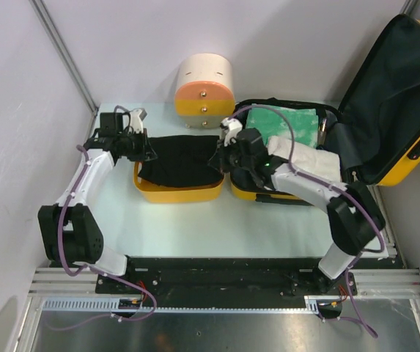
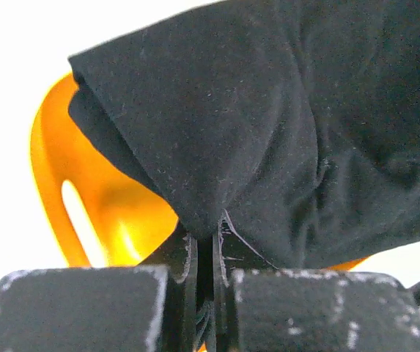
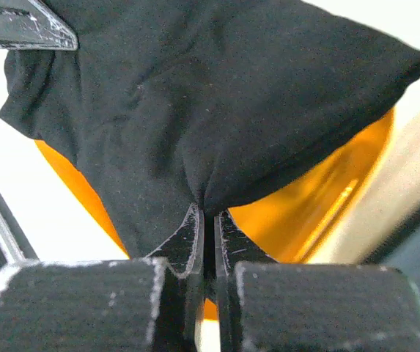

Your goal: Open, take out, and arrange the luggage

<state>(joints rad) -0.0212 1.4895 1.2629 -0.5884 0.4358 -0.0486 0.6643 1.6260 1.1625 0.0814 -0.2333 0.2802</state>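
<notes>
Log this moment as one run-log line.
left tool: shut on black cloth | right tool: shut on black cloth | black cloth: spread over yellow tub | luggage: open, lid up

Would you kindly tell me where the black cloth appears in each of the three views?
Top view: black cloth at centre, draped over the yellow tub.
Left wrist: cloth fills upper right, pinched by the left gripper.
Right wrist: cloth fills top, pinched by the right gripper.
Shared landmark: the yellow tub.
</notes>
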